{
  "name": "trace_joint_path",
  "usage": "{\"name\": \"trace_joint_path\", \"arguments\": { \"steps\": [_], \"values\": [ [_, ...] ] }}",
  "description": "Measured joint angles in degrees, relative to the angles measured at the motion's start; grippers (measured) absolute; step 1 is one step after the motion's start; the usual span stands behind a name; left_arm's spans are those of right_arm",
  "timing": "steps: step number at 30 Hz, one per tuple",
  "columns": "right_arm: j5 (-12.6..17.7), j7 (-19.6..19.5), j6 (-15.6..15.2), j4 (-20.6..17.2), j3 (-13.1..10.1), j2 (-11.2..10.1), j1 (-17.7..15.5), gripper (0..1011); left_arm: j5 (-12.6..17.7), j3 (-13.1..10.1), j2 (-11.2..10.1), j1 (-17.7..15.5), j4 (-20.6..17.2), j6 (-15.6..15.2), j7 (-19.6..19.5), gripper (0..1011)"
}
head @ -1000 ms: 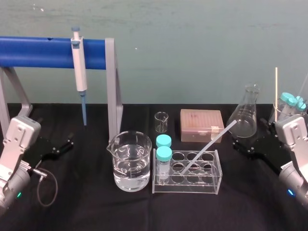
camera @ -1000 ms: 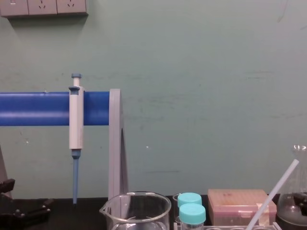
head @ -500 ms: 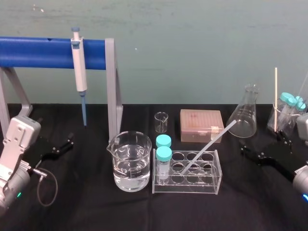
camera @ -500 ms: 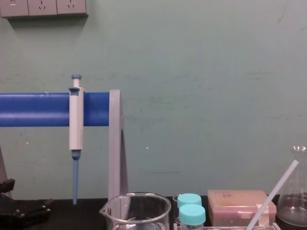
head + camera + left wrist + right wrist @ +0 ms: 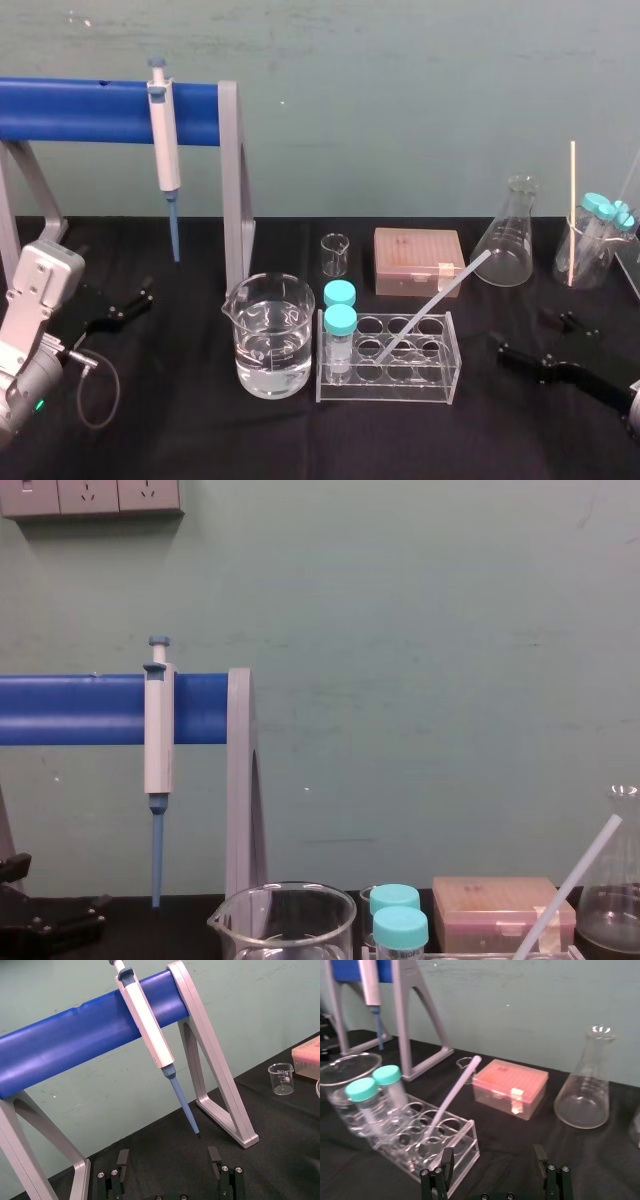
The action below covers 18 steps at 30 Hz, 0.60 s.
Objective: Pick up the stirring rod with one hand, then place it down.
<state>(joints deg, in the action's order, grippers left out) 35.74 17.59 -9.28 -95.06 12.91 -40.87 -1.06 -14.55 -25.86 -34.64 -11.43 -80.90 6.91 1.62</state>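
Note:
The stirring rod (image 5: pixel 436 300) is a thin whitish stick. Its lower end stands in a hole of the clear tube rack (image 5: pixel 440 386) and its top leans up toward the right. The right wrist view shows the stirring rod (image 5: pixel 453 1094) ahead of my right gripper (image 5: pixel 493 1157), which is open and holds nothing. From the head view my right gripper (image 5: pixel 526 336) hovers low over the table to the right of the rack, apart from the rod. My left gripper (image 5: pixel 122 305) rests open at the far left, under the blue stand.
A beaker of water (image 5: pixel 268 335) and two blue-capped tubes (image 5: pixel 340 320) stand left of the rod. Behind are a small beaker (image 5: pixel 336 254), a pink tip box (image 5: pixel 420 258) and a flask (image 5: pixel 510 245). A pipette (image 5: pixel 163 140) hangs on the blue stand.
My right gripper has drawn back from beside the flask toward the table's front right, and sits lower now. The rod and the left arm have not moved.

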Motion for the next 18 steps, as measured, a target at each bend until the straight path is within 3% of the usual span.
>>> {"name": "trace_joint_path", "arguments": {
  "steps": [11,18],
  "values": [
    [1.7,5.4,1.2,-0.9,-1.5,0.7,-0.2,1003,0.0,0.0,0.0,0.0,0.0,0.0,0.0,1000],
    [3.1,8.2,1.2,1.5,-0.2,2.2,3.6,1003,0.0,0.0,0.0,0.0,0.0,0.0,0.0,1000]
  ]
}}
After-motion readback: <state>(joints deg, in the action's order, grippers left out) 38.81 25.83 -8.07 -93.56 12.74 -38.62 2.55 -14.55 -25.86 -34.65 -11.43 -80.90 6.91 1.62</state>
